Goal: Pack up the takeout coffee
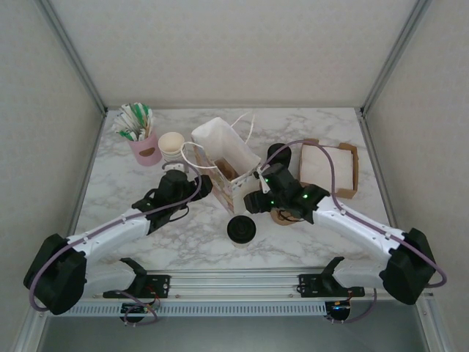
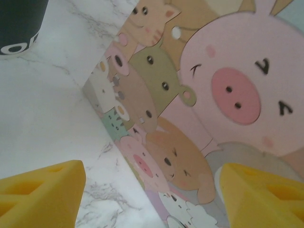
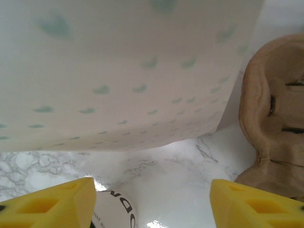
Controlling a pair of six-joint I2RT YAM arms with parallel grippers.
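1. The counter (image 1: 198, 246) is marble. A bag (image 1: 223, 150) stands open-topped at its middle, with its long axis running from the far-left toward the near-right.
2. The coffee (image 1: 240, 229) stands upright on the counter, just beside the near end of the bag and outside it. It is midway between the left and right edges and closer to the near edge than the bag is. From above it shows as a black disc.
3. Left gripper (image 1: 196, 185): positioned at the left face of the bag. In the wrist view its (image 2: 149, 190) jaws stand well apart. The bag's animal-print face (image 2: 213, 95) lies ahead of them and nothing is clamped.
4. A black cup (image 2: 19, 23) with white lettering stands on the counter at the top-left of the left wrist view. It cannot be told whether this is the coffee.
5. Right gripper (image 1: 253, 199): positioned at the right face of the bag. In the wrist view its (image 3: 152, 199) jaws are spread, with a white object with black lettering on the counter between them. The bag's pale dotted wall (image 3: 128, 71) lies ahead. It holds nothing.
6. A brown moulded holder (image 3: 270, 118) sits on the counter just right of the right gripper.
7. A black cylinder (image 1: 277, 154) stands just beyond the right gripper, beside the bag's right face.
8. A tray (image 1: 354, 169) lies toward the right edge.
9. A pink cup (image 1: 145, 149) of sachets and a stack of paper cups (image 1: 171, 144) stand toward the far-left corner.
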